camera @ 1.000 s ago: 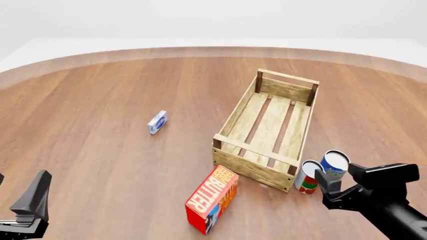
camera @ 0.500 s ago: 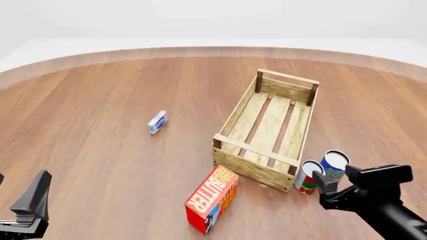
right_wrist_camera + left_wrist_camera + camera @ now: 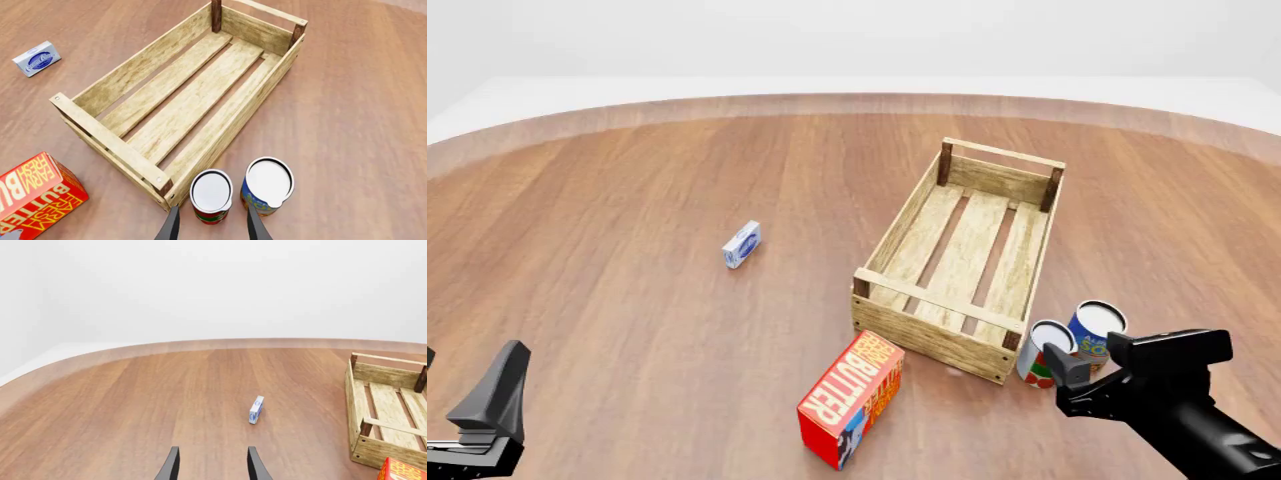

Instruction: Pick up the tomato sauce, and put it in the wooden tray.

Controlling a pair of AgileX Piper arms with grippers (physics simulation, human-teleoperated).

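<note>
The tomato sauce [image 3: 1044,352] is a small can with a silver top [image 3: 211,190] and a red and green label. It stands upright just outside the near right corner of the wooden tray [image 3: 938,300], a slatted crate [image 3: 180,107]. My right gripper [image 3: 1072,368] hovers above and just in front of the can, open. In the right wrist view its fingertips [image 3: 212,224] straddle the can's near side without touching it. My left gripper [image 3: 501,400] rests at the near left, open and holding nothing [image 3: 212,467].
A blue and yellow can [image 3: 1096,327] stands touching or almost touching the tomato sauce on its right [image 3: 267,186]. A red butter box [image 3: 851,398] lies in front of the tray's near left corner. A small blue and white box [image 3: 742,244] sits left of the tray.
My right gripper has drawn lower in the front view and a little left, nearer the tomato sauce. The left arm and all objects have stayed put.
</note>
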